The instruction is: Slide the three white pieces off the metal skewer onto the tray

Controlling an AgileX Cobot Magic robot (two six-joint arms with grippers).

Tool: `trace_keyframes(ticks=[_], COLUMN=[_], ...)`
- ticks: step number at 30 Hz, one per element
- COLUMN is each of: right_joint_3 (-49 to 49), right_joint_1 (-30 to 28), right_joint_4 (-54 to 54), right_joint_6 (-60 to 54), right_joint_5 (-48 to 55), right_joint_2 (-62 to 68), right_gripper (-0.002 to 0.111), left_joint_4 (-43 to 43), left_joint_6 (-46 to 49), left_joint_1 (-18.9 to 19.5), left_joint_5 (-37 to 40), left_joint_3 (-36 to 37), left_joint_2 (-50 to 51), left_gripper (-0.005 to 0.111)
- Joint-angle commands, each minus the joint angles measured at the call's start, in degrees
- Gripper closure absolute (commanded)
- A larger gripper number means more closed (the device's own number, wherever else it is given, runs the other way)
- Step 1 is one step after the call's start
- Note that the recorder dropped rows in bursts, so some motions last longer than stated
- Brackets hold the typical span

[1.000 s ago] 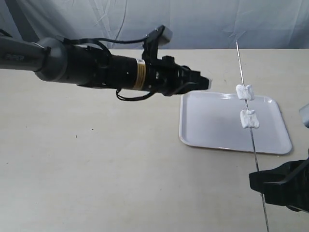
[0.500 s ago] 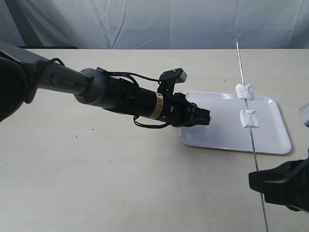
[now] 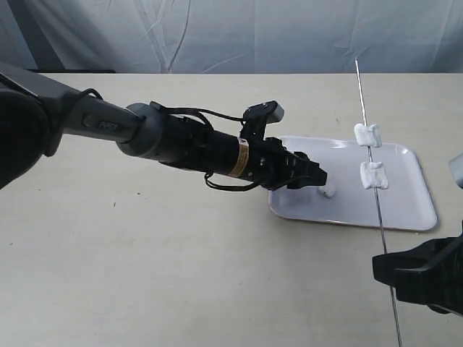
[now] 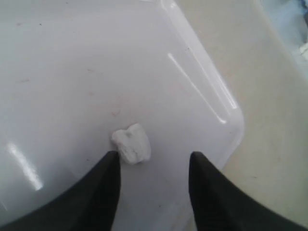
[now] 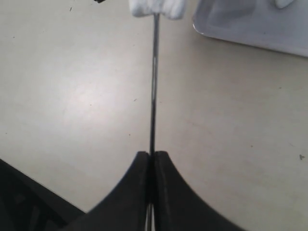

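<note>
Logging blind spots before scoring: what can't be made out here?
Exterior view: the metal skewer runs off the bottom edge, hiding its lower end.
Right wrist view: the frame edge crops the nearer white piece; the farther white piece lies beyond it.
Left wrist view: a pale blur at one edge is unidentifiable.

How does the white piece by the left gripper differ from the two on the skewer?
The loose piece lies flat on the tray, ungripped, just ahead of the open left gripper. The two skewered pieces sit threaded on the metal skewer, which the right gripper clamps. All are small white irregular lumps.
</note>
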Motion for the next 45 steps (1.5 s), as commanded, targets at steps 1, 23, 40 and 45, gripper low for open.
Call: trace_keyframes(ticks=[1,23,40,45], right_joint_3=[0.2,0.2,0.2,0.2], right_joint_1=[-0.2,-0.2,-0.2,-0.2], right_joint_4=[0.0,-4.3,-1.6,-1.4], right_joint_6=[-0.6,1.0,2.2,2.0], right_joint_5=[-0.5,-4.4,-6.2,-6.2], right_joint_2=[-0.3,-0.3,-0.3,-0.3], right_gripper=[0.109,0.109,0.109,0.109], left_joint_4=[-1.2,0.4,0.6,1.1], left_joint_6=[-1.8,-11.3,-11.9,-11.5], left_joint_1=[4.0,4.2,0.4,-0.1], left_joint_5=[-13.5,-31.7,-31.6,-29.3], left_joint_3=[-0.3,2.2,2.4,2.4], left_joint_2=[-2.9,-15.4,-18.0,-17.2], left_gripper=[0.064,0.064,0.064,0.064])
